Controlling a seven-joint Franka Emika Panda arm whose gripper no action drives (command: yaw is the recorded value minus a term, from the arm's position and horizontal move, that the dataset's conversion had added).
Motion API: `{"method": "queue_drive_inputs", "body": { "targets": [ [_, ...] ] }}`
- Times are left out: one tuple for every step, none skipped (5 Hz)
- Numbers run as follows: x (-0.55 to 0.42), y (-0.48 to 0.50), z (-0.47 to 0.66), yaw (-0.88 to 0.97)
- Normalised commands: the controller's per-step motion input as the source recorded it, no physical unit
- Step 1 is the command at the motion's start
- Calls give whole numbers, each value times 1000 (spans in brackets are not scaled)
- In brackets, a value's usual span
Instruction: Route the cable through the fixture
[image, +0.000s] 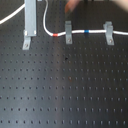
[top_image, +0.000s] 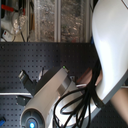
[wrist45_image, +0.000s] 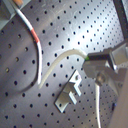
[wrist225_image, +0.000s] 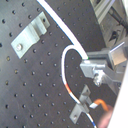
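First exterior view, read left to right across the black perforated board (image: 65, 90).

- Upper left of the frame: one stretch of the cable (image: 46, 22) rises from the left edge and runs up behind an upright grey bar (image: 31, 17) (I cannot tell what it belongs to). The left clip (image: 26, 42) sits directly below the bar, and no cord touches it.
- Just right of the bar, the cable comes down from the top edge and bends right. Its red band (image: 54, 35) lies just left of the middle clip (image: 68, 31).
- Upper centre: the cable meets the middle clip and runs on level. The blue band (image: 86, 32) lies between the middle clip and the right clip (image: 108, 31).
- Upper right: the cable meets the right clip and leaves by the right edge.

Whether the cord sits inside each clip or only against it is not resolvable here.

Second exterior view: the white arm (top_image: 110, 45) fills most of the frame and hides part of the cord.

In both wrist views, the gripper (wrist45_image: 95, 67) (wrist225_image: 95, 70) has its jaws drawn narrow with the white cord running into them, so it is pinching the cable. From there the cord arcs away over the board. In the first wrist view, one clip (wrist45_image: 70, 92) stands near that arc but apart from it.
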Motion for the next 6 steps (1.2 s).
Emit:
{"method": "queue_drive_inputs", "body": {
  "targets": [
    [1,-11,0,0],
    [-62,98,402,43],
    [-140,88,594,189],
    [-329,34,610,254],
    [-420,95,270,240],
    [-391,237,76,380]
  ]
}}
